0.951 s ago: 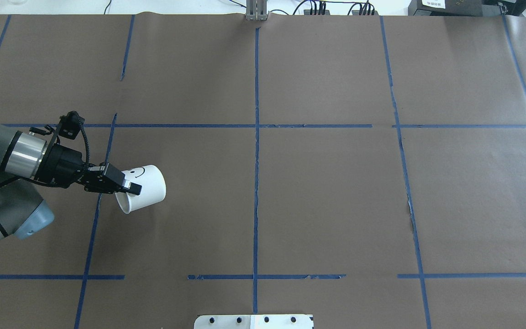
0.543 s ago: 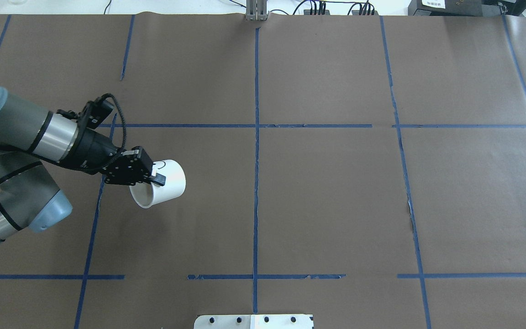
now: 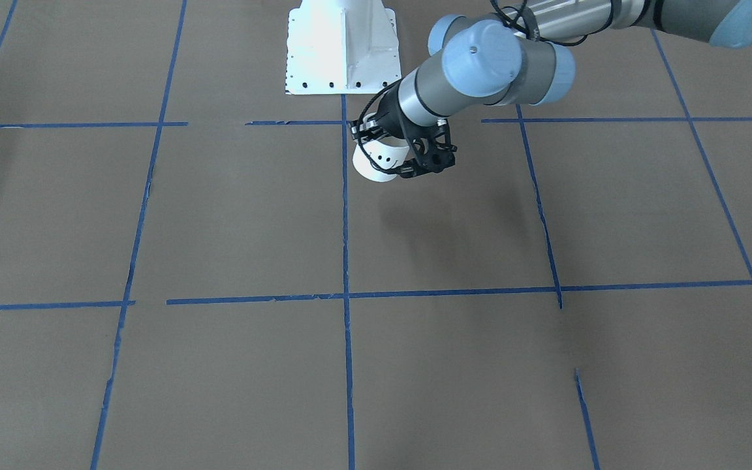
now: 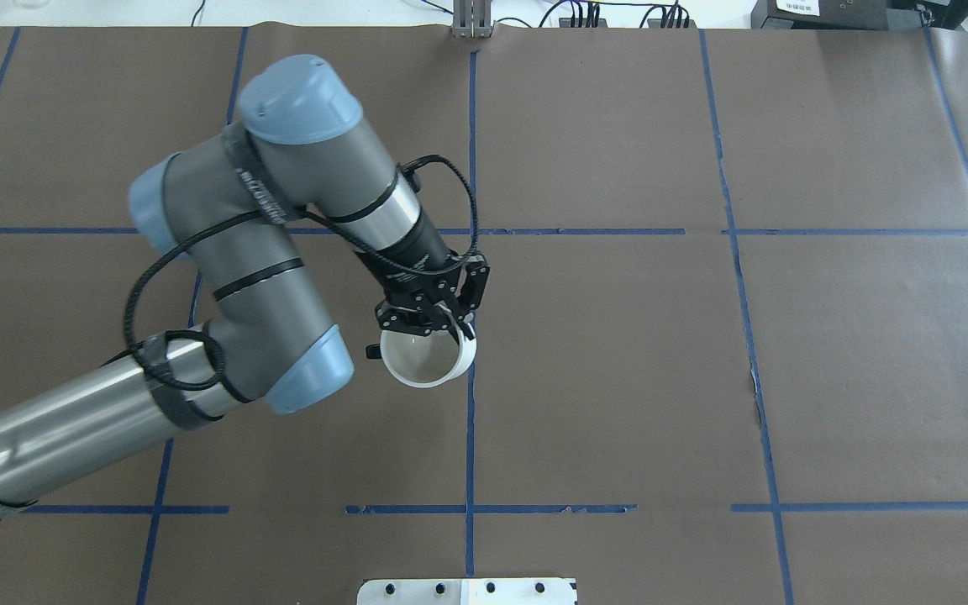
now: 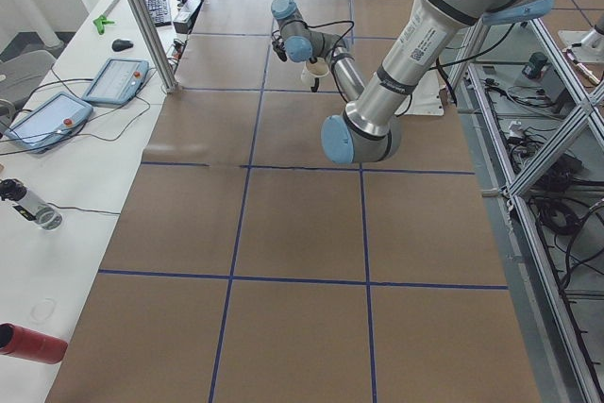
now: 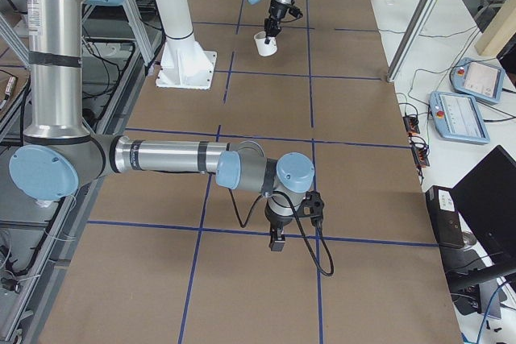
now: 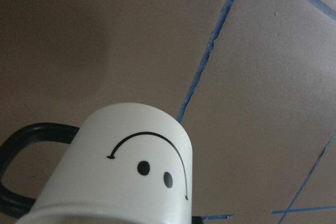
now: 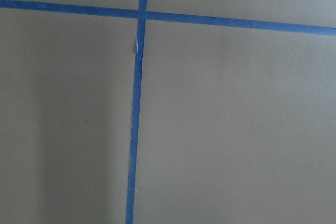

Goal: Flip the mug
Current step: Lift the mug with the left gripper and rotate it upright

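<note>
Small white mug (image 5: 316, 70), apparently held aloft

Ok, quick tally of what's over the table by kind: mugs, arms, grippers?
Mugs: 1, the mug
Arms: 2, left arm, right arm
Grippers: 2, left gripper holding the mug, right gripper
Total: 5
</note>
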You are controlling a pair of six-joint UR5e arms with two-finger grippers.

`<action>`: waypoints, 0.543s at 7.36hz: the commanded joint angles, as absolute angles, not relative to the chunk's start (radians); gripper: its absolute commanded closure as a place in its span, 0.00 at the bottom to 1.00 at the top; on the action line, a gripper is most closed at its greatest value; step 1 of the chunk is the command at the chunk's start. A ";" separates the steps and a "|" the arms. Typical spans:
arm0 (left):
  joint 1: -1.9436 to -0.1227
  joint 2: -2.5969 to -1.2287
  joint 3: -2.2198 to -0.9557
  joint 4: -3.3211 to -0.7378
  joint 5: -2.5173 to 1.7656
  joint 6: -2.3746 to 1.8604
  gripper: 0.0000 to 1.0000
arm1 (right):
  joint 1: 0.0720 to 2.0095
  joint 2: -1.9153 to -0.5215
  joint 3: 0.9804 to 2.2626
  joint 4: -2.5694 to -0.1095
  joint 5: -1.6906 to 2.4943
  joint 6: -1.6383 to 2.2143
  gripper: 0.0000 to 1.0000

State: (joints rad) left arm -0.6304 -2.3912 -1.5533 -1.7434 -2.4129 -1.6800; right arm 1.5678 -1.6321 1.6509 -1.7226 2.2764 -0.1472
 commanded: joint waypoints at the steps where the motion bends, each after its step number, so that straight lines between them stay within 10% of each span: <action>1: -0.617 -2.543 -1.379 -1.631 -2.346 -1.538 1.00 | 1.568 -1.632 1.651 -1.723 2.276 -0.147 0.00; 4: -0.617 -2.539 -1.379 -1.506 -2.307 -1.267 1.00 | 1.568 -1.632 1.651 -1.723 2.276 -0.147 0.00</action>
State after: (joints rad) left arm -0.6178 -2.5385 -1.3843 -1.5327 -2.3187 -1.3464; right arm 1.5677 -1.6322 1.6512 -1.7227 2.2764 -0.1473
